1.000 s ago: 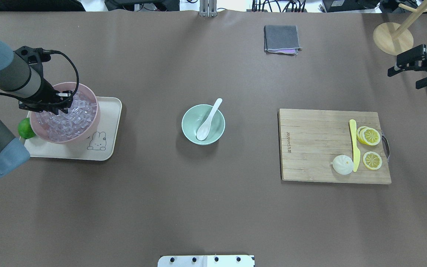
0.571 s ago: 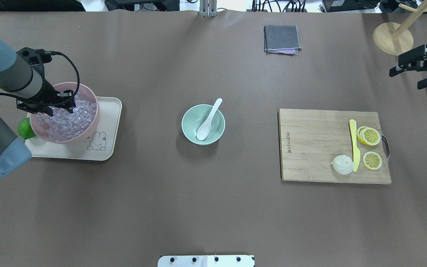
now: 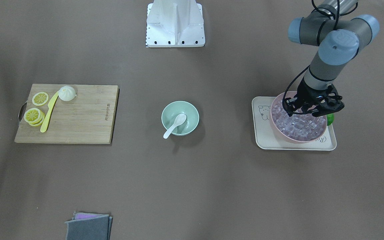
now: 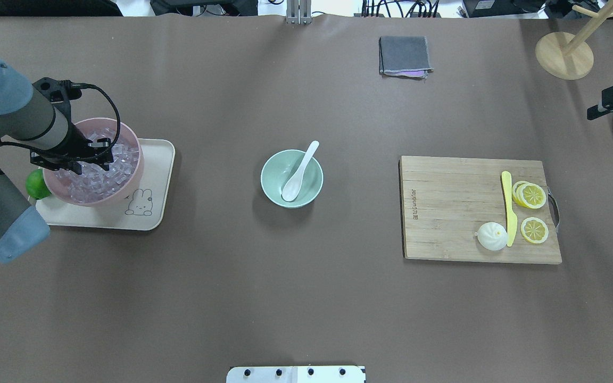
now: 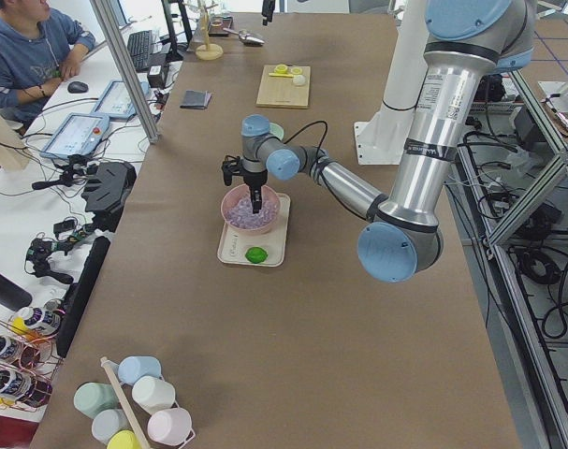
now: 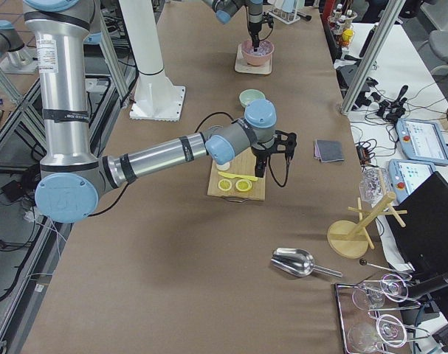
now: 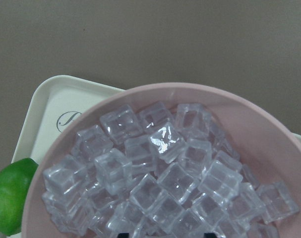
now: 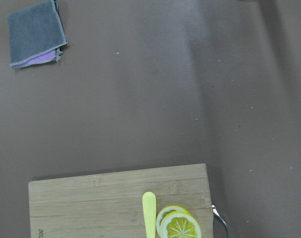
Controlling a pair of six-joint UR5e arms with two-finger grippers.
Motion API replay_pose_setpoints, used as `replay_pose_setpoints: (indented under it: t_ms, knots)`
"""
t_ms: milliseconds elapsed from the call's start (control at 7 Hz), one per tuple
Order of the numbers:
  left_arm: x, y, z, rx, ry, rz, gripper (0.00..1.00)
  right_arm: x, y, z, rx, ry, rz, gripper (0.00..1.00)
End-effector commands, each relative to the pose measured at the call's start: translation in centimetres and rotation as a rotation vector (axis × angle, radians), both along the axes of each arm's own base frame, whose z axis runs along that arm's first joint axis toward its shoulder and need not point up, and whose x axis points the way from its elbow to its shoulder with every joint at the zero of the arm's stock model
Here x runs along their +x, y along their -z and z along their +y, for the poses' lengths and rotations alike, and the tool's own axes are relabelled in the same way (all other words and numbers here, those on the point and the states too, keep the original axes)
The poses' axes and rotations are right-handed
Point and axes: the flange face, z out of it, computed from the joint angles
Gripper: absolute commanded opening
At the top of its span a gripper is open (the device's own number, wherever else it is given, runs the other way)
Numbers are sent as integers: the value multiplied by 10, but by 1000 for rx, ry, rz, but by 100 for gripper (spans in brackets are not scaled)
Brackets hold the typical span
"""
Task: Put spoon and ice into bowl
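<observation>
**Exterior front-facing view:** the left pincer (image 3: 307,111) hangs spread over the ice (image 3: 297,125) heaped in the pink bowl (image 3: 294,140). It grips nothing and is placed to take one cube.

**Overhead exterior view:** the spoon (image 4: 297,175) already lies in the mint bowl (image 4: 270,186) at mid table (image 4: 306,298) (handle over the rim). The right pincer (image 4: 611,119), fingers apart and empty, is moving, off to the side.

**Left wrist-mounted view:** the cubes sit close below, none lifted.

The right gripper (image 4: 606,121) is cut by the overhead view's right edge. The pink bowl (image 4: 132,185) half hides the lime (image 4: 35,184).
</observation>
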Motion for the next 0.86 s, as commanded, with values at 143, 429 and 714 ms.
replay_pose_setpoints:
  t_ms: [143, 429, 714]
  knots:
    - [10, -4, 7, -1, -21, -7, 56, 10, -14, 9, -1, 8, 5, 100]
    - [10, -6, 7, 3, -30, -11, 53, 15, -20, 12, -3, 7, 10, 100]
    - [9, -8, 7, 14, -46, -17, 53, 17, -26, 16, -7, 9, 14, 100]
